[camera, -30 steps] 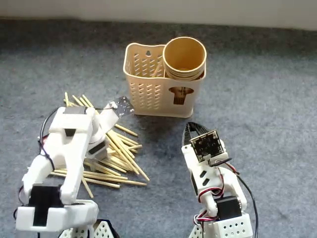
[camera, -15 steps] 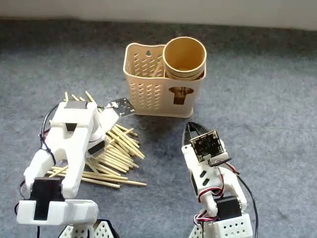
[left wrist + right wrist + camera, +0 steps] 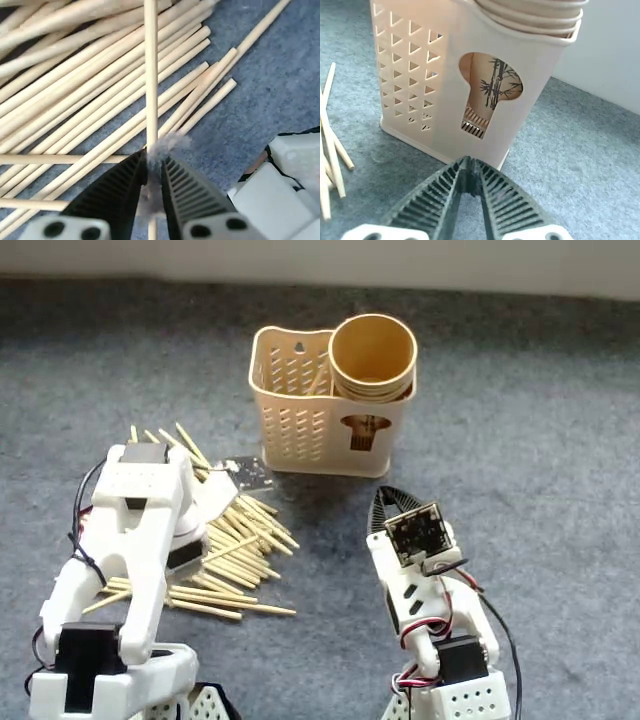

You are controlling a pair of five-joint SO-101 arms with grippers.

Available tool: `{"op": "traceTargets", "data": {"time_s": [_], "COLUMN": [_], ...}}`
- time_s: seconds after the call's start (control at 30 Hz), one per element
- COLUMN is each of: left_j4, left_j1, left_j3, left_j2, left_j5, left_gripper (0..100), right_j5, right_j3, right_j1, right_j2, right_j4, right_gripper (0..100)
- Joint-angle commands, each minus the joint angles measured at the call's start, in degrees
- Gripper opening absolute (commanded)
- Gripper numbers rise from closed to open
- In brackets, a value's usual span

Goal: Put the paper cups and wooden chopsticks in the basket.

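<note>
Paper cups [image 3: 372, 355] done: stacked inside basket [image 3: 290, 415], right side. Most wooden chopsticks [image 3: 240, 550] left for you, heaped on carpet [image 3: 540, 460] near-left of basket. Your left gripper [image 3: 154, 159] pinches single chopstick [image 3: 151, 75] over heap. Your right gripper [image 3: 469, 167] closed, empty, just near of basket. Roughly half done, by my judgement.

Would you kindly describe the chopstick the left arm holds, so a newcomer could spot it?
Find the cream basket; a pile of chopsticks lies in front of it, on the left arm's side. The held chopstick is pinched between the fingers of the left gripper and crosses the others.
</note>
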Motion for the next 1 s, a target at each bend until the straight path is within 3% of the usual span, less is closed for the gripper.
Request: {"op": "traceTargets", "data": {"time_s": [0.0,0.3,0.47,0.83,0.97], "left_j4": [2.02,2.29,2.46,1.93,-3.16], "left_j1": [-1.71,-5.93,-5.93,-5.76,-5.67], "left_j3": [-2.68,-2.77,-2.42,-2.59,-2.68], "left_j2": [-2.07,-2.51,-10.86,-33.98,-39.25], "left_j5": [-0.97,-3.87,-3.60,11.60,17.14], "left_gripper": [1,1,1,1,1], "right_j5": [0.62,0.62,0.62,0.62,0.62], "right_j3": [5.58,5.58,5.58,5.58,5.58], "right_j1": [0.13,0.13,0.13,0.13,0.13], "right_j2": [-0.48,-0.48,-0.48,-0.48,-0.48], "right_j4": [-1.36,-1.36,-1.36,-1.36,-1.36], "right_gripper": [0.7,0.7,0.7,0.7,0.7]}}
